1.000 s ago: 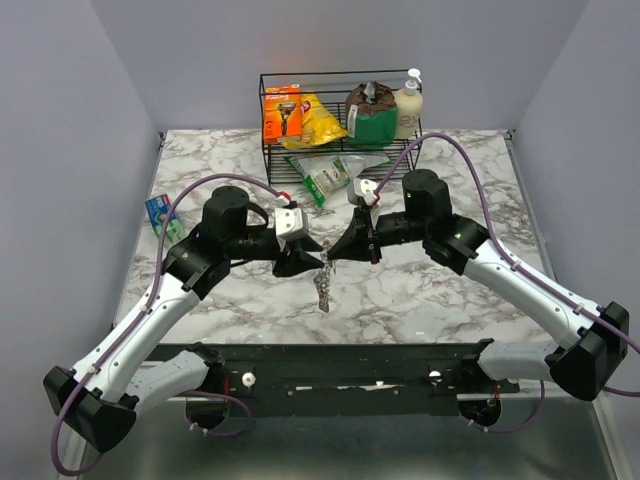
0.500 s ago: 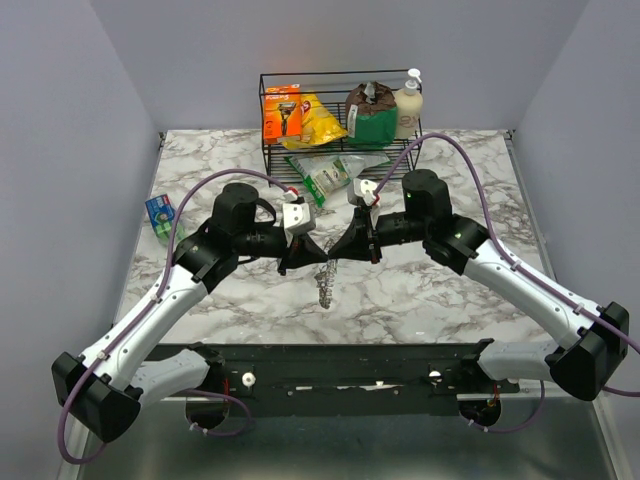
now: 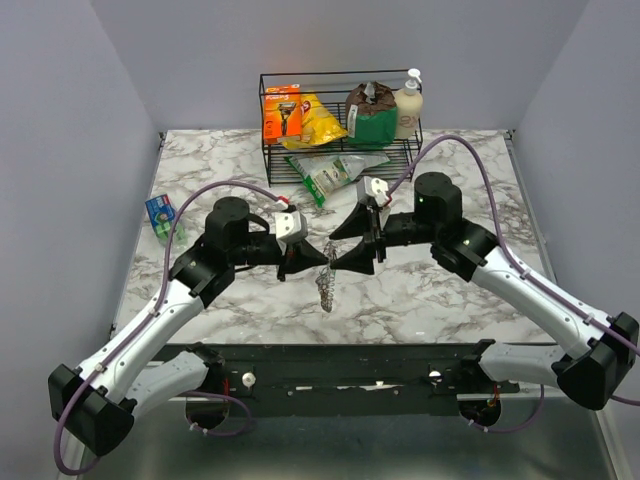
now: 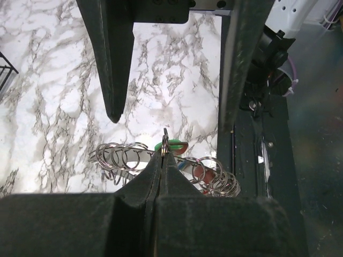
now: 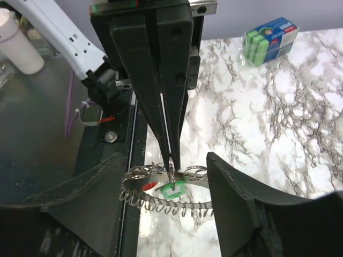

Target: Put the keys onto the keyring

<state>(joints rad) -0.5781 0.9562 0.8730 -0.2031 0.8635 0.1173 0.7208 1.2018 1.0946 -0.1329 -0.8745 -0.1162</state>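
Note:
The keyring (image 3: pixel 325 285), a big silver hoop fringed with many small rings, hangs above the marble table between the two arms. My left gripper (image 3: pixel 305 258) is shut, its tips (image 4: pixel 163 154) pinching a small ring (image 5: pixel 171 160) on the keyring's top edge. One of the keys, with a green head (image 5: pixel 172 188), hangs right under that pinch, beside a red tag (image 5: pixel 151 186). My right gripper (image 5: pixel 170 182) is open. Its fingers (image 5: pixel 241 198) stand wide on either side of the keyring (image 5: pixel 166 202) without touching it.
A black wire rack (image 3: pixel 340 150) with packets and a white bottle stands at the back. A green snack bag (image 3: pixel 330 172) lies in front of it. A blue-green pack (image 3: pixel 160 215) sits near the left edge. The black front rail (image 3: pixel 330 365) runs below the keyring.
My left gripper closed on the small ring at the top of the keyring. The right gripper, shut before, has opened and let go; the keyring now hangs from the left alone.

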